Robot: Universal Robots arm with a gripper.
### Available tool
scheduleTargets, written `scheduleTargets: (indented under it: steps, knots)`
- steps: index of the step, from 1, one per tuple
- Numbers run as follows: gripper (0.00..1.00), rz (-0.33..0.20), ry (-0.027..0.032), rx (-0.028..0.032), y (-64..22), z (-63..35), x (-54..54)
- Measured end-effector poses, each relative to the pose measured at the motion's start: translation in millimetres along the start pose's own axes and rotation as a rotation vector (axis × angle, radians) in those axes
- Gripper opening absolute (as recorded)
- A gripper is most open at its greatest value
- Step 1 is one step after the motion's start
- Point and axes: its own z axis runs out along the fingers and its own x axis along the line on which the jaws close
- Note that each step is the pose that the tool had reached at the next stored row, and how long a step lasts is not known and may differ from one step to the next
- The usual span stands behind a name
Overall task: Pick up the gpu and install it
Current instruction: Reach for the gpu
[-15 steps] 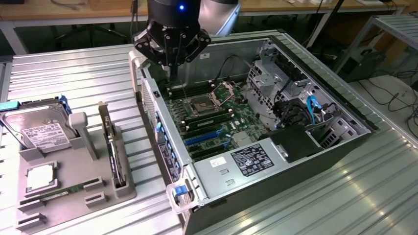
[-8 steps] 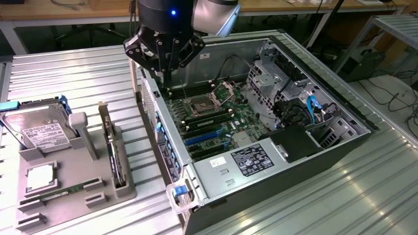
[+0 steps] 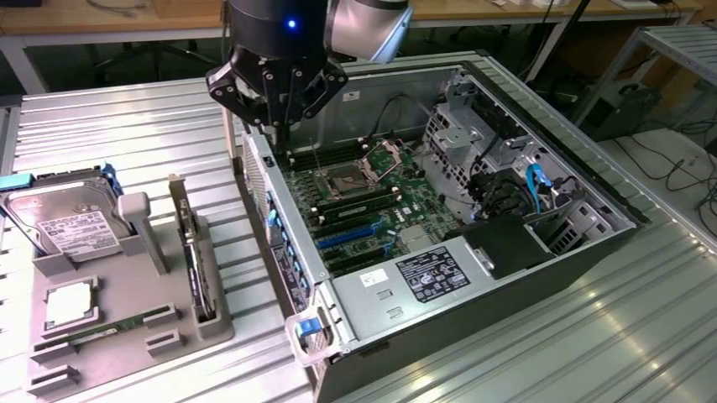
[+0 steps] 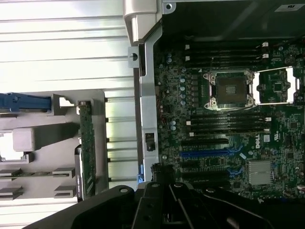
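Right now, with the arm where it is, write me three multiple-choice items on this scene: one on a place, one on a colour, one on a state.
1. Where is the gpu?
A. standing on edge in the grey holder
B. inside a drawer
C. on the floor

2. What colour is the long slot near the middle of the motherboard?
A. red
B. blue
C. yellow

3. The computer case is:
A. shut
B. wrapped in foil
C. open on one side

Answers:
1 A: the card stands upright in the holder beside the case.
2 B: the slot shows blue in both the exterior and the wrist views.
3 C: the motherboard is exposed through the open side.
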Motion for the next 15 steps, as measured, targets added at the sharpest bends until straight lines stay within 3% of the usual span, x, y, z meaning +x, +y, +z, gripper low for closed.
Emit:
scheduleTargets:
  steps: [15]
  knots:
    - [0.11,-0.001,0.0,-0.0001,-2.3,-0.3,10.7]
